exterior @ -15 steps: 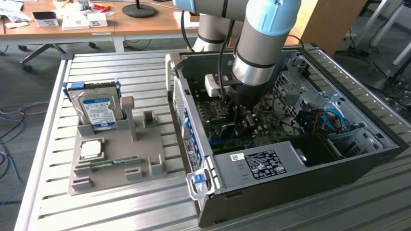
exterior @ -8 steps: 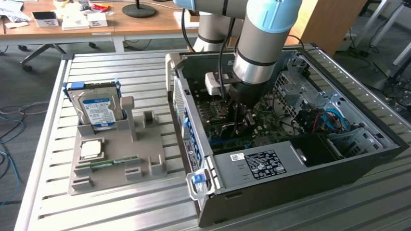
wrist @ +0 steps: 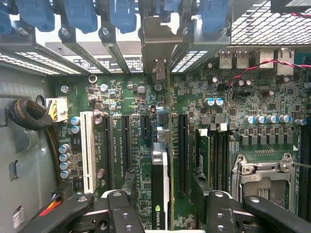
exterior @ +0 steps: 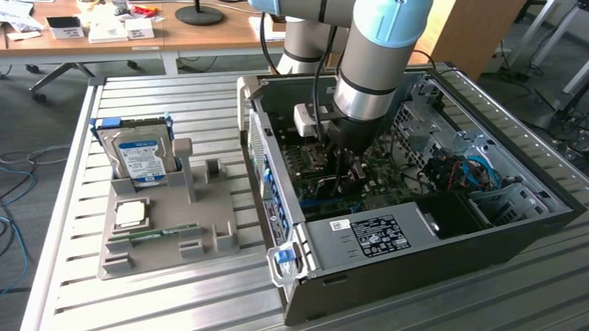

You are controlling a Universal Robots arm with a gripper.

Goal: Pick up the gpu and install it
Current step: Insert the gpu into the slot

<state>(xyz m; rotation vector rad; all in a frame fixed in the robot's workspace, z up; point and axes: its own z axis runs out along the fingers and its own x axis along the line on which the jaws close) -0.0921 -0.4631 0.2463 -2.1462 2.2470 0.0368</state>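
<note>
One card matters here, and it stands between my open fingers. In the exterior view, my grey-and-light-blue arm [exterior: 373, 62] reaches down from twelve o'clock into the open black tower computer case [exterior: 414, 227], and my gripper [exterior: 345, 169] sits low over the green motherboard [exterior: 318, 162] near the case's middle; the card itself is hard to make out there behind my own fingers. Off at nine o'clock, well apart from the case, the grey moulded parts holder [exterior: 165, 227] carries the boxy silver hard drive with the blue-white label [exterior: 140, 160] standing upright and a narrow green memory stick [exterior: 156, 232] lying flat, so the gpu's place on it looks vacated. In the wrist view, the gpu [wrist: 160, 189], a thin card seen edge-on with a dark face and a green logo, stands upright between my two black fingers [wrist: 124, 211], which are spread wide and clear of its two faces, so I judge I am not grasping it. Its long axis runs from six o'clock straight towards twelve, in line with the long black expansion slots [wrist: 182, 155] and pointing at the silver bracket opening [wrist: 158, 36] in the rear wall under the blue plastic retaining clips [wrist: 121, 14]. The card stands directly beneath me, just beside the neighbouring slot; whether its edge connector has met its own slot I cannot tell.
</note>
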